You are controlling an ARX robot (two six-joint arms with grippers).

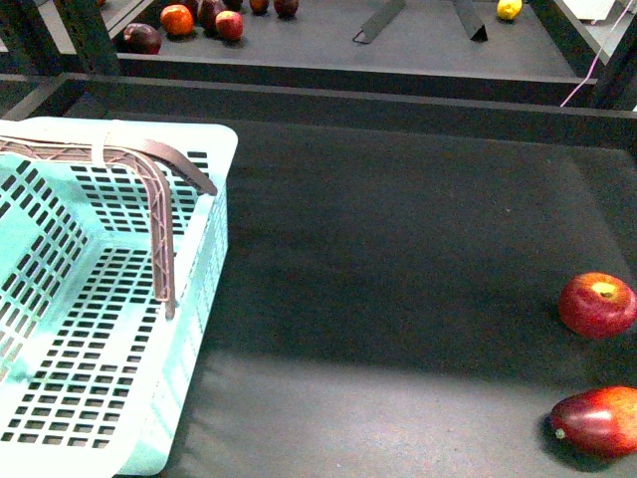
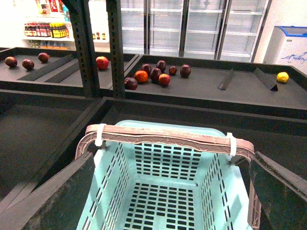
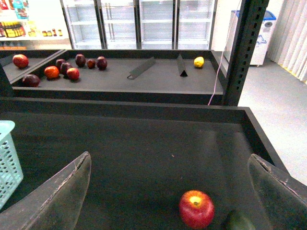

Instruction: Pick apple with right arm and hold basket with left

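The red apple (image 1: 597, 304) with a yellowish stem patch lies on the dark shelf mat at the far right. It also shows in the right wrist view (image 3: 196, 209), between my right gripper's (image 3: 170, 191) wide-open fingers and ahead of them. The aqua basket (image 1: 60, 329) stands at the left with its brown handles (image 1: 159, 219) up, bound by a white tie. In the left wrist view my open left gripper (image 2: 175, 191) hovers above the basket (image 2: 163, 191), fingers either side of its mouth, just short of the handle (image 2: 168, 139). Neither gripper shows in the front view.
An elongated red-orange fruit (image 1: 597, 420) lies just in front of the apple; another, dark green item shows beside the apple in the right wrist view (image 3: 239, 222). The back shelf holds several dark red fruits (image 1: 179, 20), a yellow one (image 1: 509, 9) and two black dividers (image 1: 378, 20). A dark post (image 3: 244, 52) stands at right.
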